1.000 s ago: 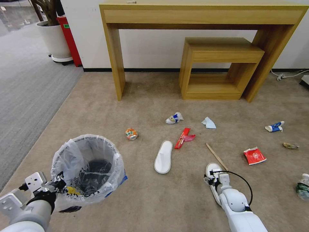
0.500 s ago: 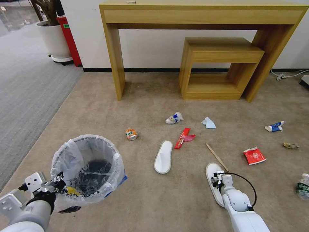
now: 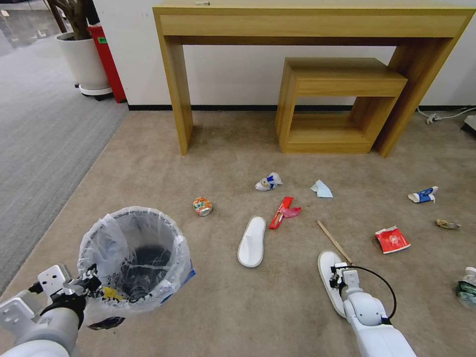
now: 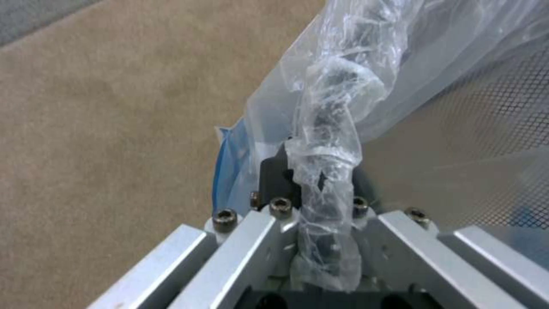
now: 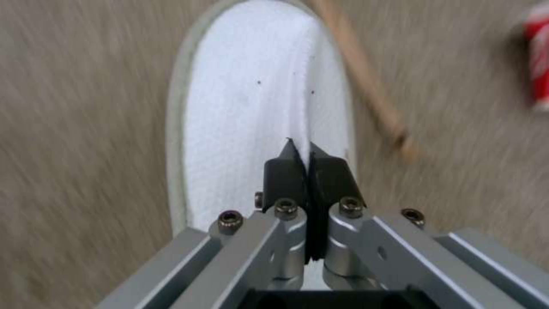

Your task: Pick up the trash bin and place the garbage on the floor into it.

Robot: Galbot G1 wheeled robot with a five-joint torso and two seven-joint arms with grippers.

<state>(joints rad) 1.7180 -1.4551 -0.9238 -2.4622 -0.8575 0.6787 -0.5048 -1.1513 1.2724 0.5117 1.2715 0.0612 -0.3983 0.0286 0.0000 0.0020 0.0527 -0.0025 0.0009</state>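
Observation:
The trash bin (image 3: 134,258), dark and lined with a translucent bag, stands on the beige floor (image 3: 148,168) at my near left. My left gripper (image 3: 91,285) is shut on its bagged rim (image 4: 329,128). My right gripper (image 3: 336,277) is shut, with its fingertips (image 5: 286,167) low over a white slipper (image 3: 326,263) (image 5: 246,107). A wooden stick (image 3: 333,241) (image 5: 366,81) lies beside that slipper. Other garbage lies scattered: a second slipper (image 3: 251,241), a crushed can (image 3: 202,206), a red wrapper (image 3: 281,212), a red cup (image 3: 391,239), a blue cup (image 3: 423,195) and a bottle (image 3: 467,287).
A tall wooden desk (image 3: 317,20) with a smaller table (image 3: 342,79) under it stands against the far wall. A plant pot (image 3: 84,62) and grey carpet (image 3: 39,129) are at the far left. A cable (image 3: 441,116) runs along the wall at the right.
My right gripper has moved a little to the right and down onto the slipper, and closed. The bin and my left gripper have stayed in place.

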